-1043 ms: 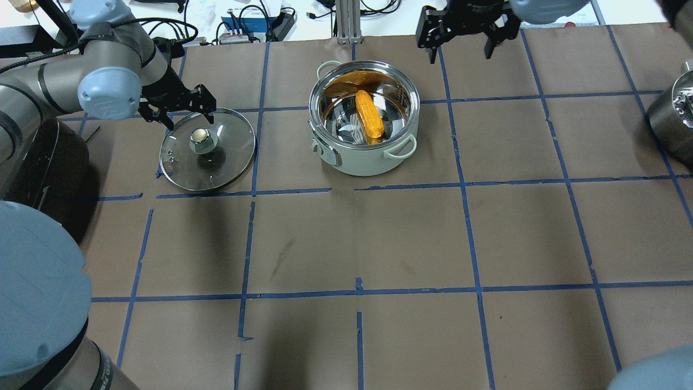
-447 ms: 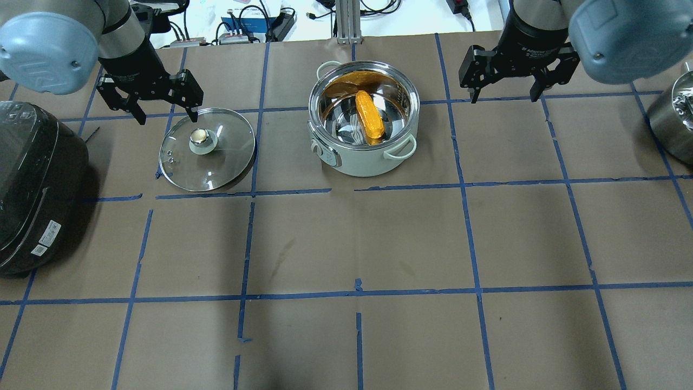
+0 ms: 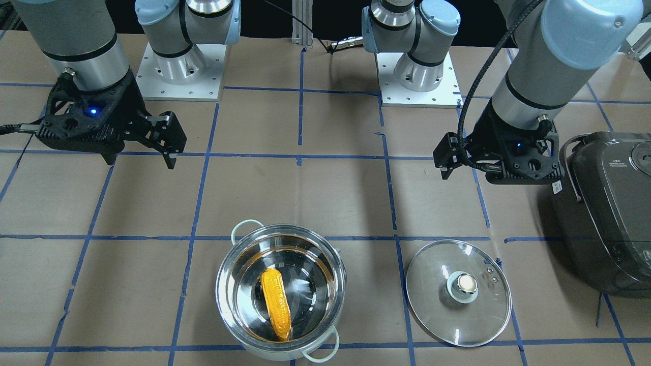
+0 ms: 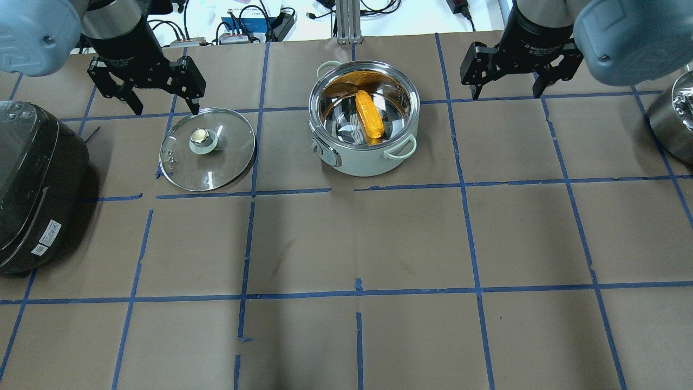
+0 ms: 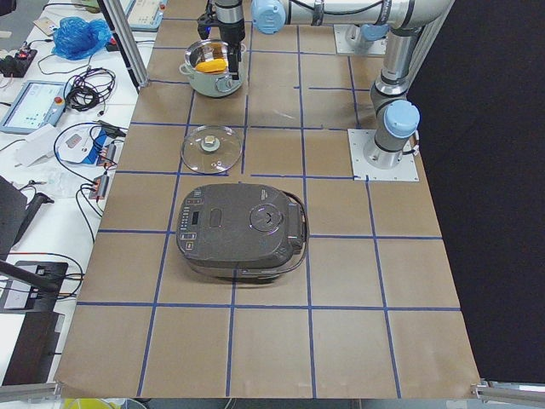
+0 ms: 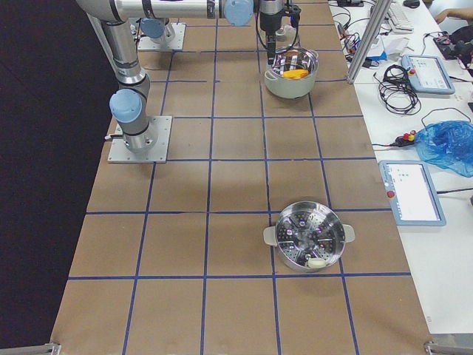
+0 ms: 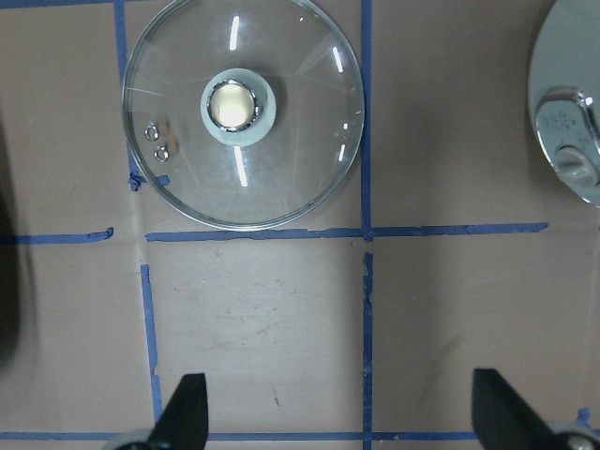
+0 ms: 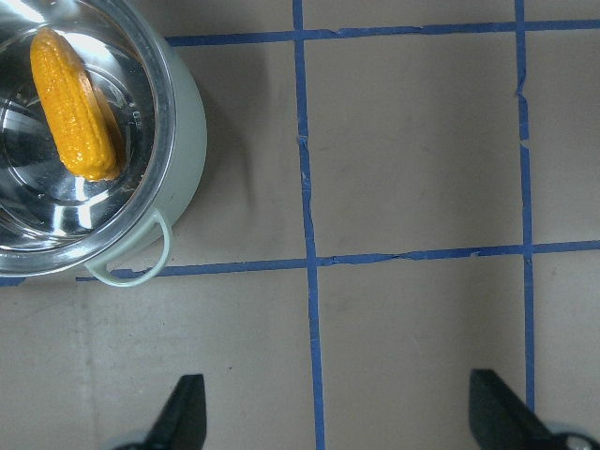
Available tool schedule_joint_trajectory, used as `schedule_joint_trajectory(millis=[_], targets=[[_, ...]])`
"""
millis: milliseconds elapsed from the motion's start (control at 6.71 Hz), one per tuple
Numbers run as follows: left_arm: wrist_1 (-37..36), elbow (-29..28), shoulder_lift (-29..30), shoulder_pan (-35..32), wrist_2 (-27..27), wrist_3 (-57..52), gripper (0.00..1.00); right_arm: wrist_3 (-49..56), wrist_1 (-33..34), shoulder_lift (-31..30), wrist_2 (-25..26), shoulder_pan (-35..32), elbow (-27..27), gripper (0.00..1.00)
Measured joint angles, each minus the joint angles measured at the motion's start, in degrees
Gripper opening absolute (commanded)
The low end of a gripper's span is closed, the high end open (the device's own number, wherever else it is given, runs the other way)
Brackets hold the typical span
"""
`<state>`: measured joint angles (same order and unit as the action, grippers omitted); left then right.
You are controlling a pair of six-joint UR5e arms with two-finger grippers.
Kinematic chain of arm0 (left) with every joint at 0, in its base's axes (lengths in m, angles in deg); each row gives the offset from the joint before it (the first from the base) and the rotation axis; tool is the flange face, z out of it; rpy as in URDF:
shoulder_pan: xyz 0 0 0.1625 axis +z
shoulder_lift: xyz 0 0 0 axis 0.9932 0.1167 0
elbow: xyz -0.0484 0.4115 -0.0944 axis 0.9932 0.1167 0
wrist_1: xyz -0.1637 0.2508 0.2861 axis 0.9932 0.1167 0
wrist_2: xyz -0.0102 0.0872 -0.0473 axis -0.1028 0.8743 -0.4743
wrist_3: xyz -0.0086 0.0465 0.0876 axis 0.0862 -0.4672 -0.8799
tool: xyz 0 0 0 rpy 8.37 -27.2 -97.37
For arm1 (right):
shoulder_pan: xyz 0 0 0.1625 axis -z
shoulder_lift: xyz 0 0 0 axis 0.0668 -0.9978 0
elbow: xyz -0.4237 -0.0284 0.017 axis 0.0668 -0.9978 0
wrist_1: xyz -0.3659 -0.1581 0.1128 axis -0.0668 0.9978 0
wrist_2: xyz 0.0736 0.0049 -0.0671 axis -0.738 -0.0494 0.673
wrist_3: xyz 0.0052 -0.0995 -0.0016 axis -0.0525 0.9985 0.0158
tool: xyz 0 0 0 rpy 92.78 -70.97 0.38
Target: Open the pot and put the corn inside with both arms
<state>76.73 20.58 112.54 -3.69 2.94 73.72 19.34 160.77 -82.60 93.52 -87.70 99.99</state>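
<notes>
The pot (image 4: 357, 162) stands open at the table's far middle, with the corn (image 4: 369, 116) lying inside it. Its glass lid (image 4: 227, 157) lies flat on the table to the pot's left. My left gripper (image 4: 165, 108) is open and empty, raised just short of the lid. My right gripper (image 4: 506, 96) is open and empty, raised to the right of the pot. The front view shows the pot (image 3: 335, 264), corn (image 3: 275, 304), lid (image 3: 432, 300), left gripper (image 3: 496, 178) and right gripper (image 3: 140, 163). The left wrist view shows the lid (image 7: 281, 169); the right wrist view shows the corn (image 8: 75, 108).
A dark grey rice cooker (image 4: 32, 184) sits at the table's left edge, close to the left arm. A metal steamer pot (image 4: 674, 116) sits at the right edge. Cables and devices lie beyond the table's far edge.
The left gripper has lifted off the lid area and swung back to point straight down. The right gripper has moved right and toward the robot. Pot, corn and lid have not moved.
</notes>
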Motion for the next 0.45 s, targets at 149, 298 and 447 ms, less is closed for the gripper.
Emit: schedule_joint_trajectory(millis=[149, 298, 447], targets=[[0.2, -0.3, -0.1, 0.0, -1.0, 0.0, 1.00, -0.2, -0.9, 0.1, -0.1, -0.1, -0.3, 1.00], [0.3, -0.4, -0.3, 0.1, -1.5, -0.1, 1.00, -0.3, -1.3, 0.2, -0.1, -0.1, -0.3, 1.00], [0.4, -0.3, -0.8, 0.3, -1.6, -0.2, 1.00, -0.3, -1.5, 0.3, -0.1, -0.1, -0.3, 1.00]])
